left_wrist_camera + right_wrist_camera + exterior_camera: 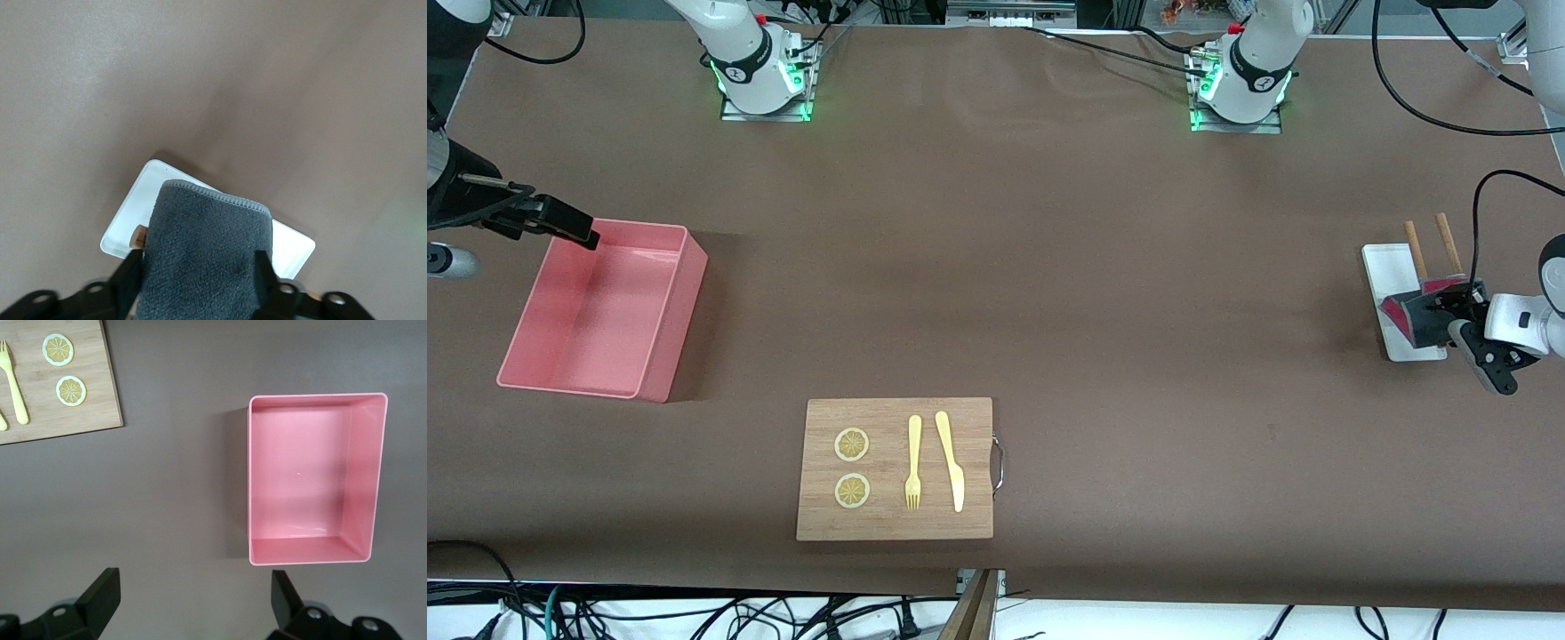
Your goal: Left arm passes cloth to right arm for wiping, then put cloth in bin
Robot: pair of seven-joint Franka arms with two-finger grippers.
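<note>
left gripper [1430,313]: down at the white tray, black fingers [264,270] on either side of the cloth – they're still closing, so it's not yet pinching the cloth

cloth [203,257]: fuzzy dark grey terry with a stitched, rounded hem, bunched between those fingers over the tray; the front view shows a red-pink face peeking out on both sides of the gripper

white tray [1383,276]: small flat glossy rectangle with rounded corners, sitting at the left arm's end of the table; two slim tan wooden sticks [1430,244] lean out of it on the side toward the robot bases

right gripper [574,227]: hanging in the air over the bin's rim at the edge toward the bases, black fingers [100,593] spread wide apart with nothing between them – this arm is just waiting

bin [667,316]: pink smooth plastic tub, rectangular, upright walls, at the right arm's end of the table, well apart from the white tray

wooden board [898,524]: pale bamboo-grain rectangle with a thin metal wire handle, nearer the front camera than the tray, between tray and bin along the table

on the board: two round lemon slices [852,444], a yellow plastic fork [913,462] and a yellow plastic knife [950,458] lying side by side

table [1049,267]: covered in matte brown sheet, a little wrinkled near the bases
</note>
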